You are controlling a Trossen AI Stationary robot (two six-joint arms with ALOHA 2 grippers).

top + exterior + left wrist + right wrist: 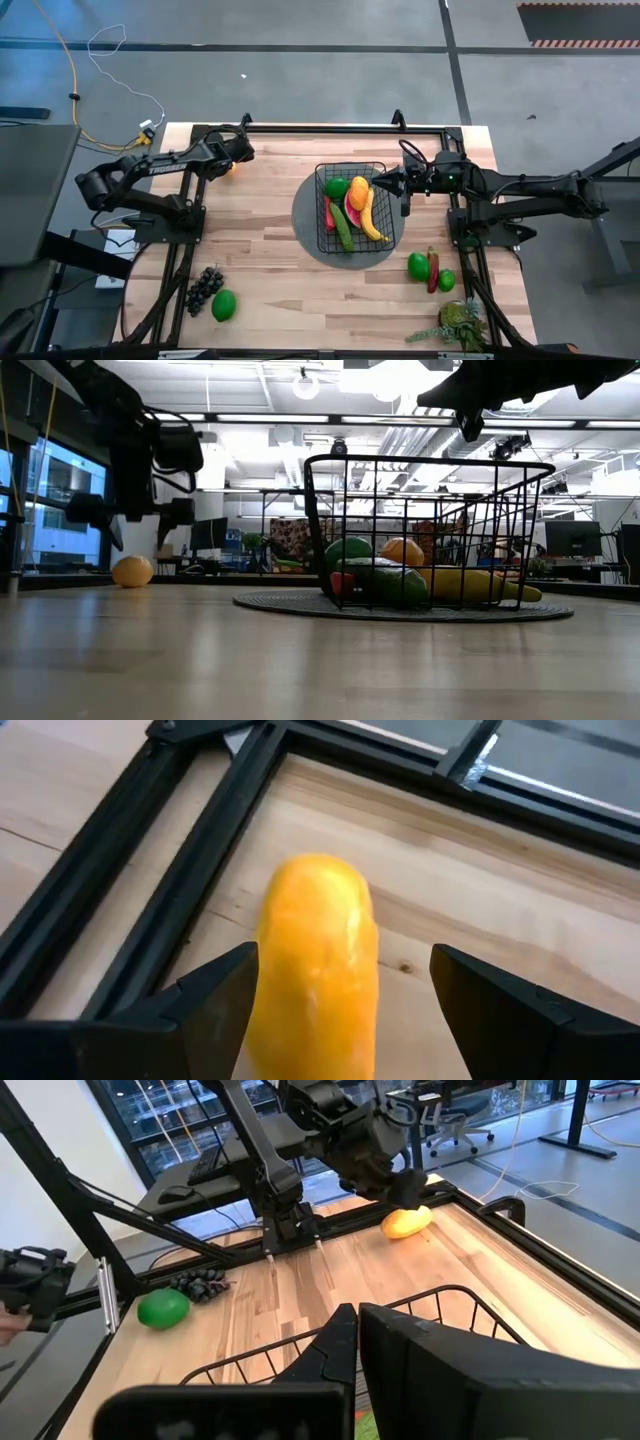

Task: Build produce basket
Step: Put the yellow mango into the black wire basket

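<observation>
A yellow-orange oval fruit lies on the wooden table near its far left corner, also visible in the low view. My left gripper hovers open just above it, one finger on each side, and is apart from it in the low view. The black wire basket stands on a round grey mat and holds a banana, a cucumber, a green fruit, an orange and red pieces. My right gripper is shut and hangs above the basket's right rim.
Purple grapes and a green fruit lie near the front left. Two green fruits and a red chili lie right of the mat, with a leafy plant near them. A black frame borders the table beside the fruit.
</observation>
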